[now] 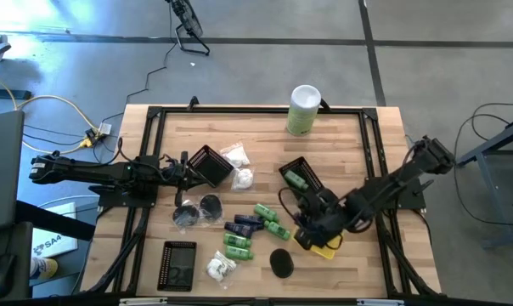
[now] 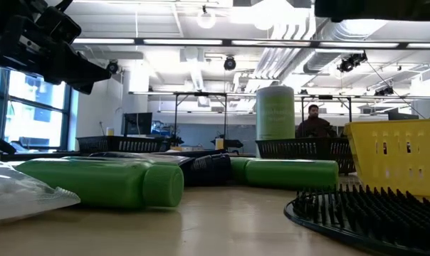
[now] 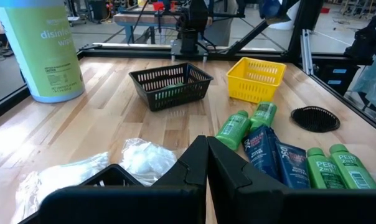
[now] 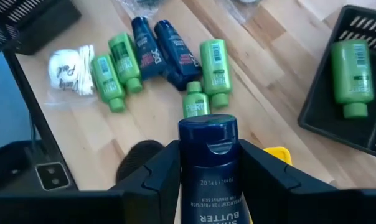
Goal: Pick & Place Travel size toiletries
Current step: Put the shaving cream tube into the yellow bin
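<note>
5 green bottles (image 1: 265, 212), 3 navy tubes (image 1: 242, 226), 3 black discs (image 1: 280, 262), 3 white packets (image 1: 237, 155)

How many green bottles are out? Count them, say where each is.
5 green bottles. One in the black basket; two side by side near the white packet; two beside the navy tubes. The right gripper, holding another navy tube, covers the yellow basket; more may hide there.

Table (image 1: 341, 144): pale wood planks, smooth, soft shine.
Green bottles (image 4: 216, 70): shiny smooth plastic, paper-like labels.
Navy tube (image 4: 208, 168) in right gripper (image 4: 208, 177): glossy plastic, smooth cap.
White packets (image 3: 147, 158): thin crinkly see-through plastic.
Black basket (image 3: 170, 84), yellow basket (image 3: 255, 78): hard plastic mesh.
Black disc (image 3: 314, 118): matt, ridged.
Canister (image 3: 43, 50): smooth plastic.
</note>
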You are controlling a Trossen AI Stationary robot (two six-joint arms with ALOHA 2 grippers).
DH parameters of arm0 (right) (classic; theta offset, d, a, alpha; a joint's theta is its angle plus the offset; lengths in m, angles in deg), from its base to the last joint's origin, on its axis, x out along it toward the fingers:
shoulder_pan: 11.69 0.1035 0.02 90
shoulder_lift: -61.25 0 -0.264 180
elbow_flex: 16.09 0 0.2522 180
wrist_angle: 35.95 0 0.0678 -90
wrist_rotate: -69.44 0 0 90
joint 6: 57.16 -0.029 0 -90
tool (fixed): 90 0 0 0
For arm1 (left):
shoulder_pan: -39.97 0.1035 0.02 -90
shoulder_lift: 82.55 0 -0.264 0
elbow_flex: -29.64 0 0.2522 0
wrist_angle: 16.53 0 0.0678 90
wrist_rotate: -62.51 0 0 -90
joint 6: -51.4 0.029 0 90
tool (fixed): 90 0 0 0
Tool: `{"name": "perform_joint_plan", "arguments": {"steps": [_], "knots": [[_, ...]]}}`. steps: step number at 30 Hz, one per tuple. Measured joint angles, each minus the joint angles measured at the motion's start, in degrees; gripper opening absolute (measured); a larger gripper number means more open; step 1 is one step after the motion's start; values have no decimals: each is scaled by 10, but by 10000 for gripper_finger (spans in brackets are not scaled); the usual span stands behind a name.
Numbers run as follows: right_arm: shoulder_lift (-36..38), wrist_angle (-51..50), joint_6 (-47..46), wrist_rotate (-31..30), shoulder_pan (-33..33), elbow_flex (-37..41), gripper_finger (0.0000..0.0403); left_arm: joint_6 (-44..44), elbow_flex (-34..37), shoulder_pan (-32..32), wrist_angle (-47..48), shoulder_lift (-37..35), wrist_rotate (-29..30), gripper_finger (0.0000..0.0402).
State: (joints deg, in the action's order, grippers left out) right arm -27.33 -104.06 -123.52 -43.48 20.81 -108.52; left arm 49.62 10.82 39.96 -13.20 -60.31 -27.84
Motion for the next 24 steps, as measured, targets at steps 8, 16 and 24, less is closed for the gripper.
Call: {"name": "perform_joint_plan", "arguments": {"steps": [8, 16, 24], "knots": [[0, -15, -48, -80, 65, 24, 136, -16, 0, 0, 1, 0, -3, 1], [0, 40, -106, -87, 90, 128, 137, -17, 0, 0, 1, 0, -3, 1], [0, 156, -105, -87, 89, 218, 137, -17, 0, 0, 1, 0, -3, 1]]}}
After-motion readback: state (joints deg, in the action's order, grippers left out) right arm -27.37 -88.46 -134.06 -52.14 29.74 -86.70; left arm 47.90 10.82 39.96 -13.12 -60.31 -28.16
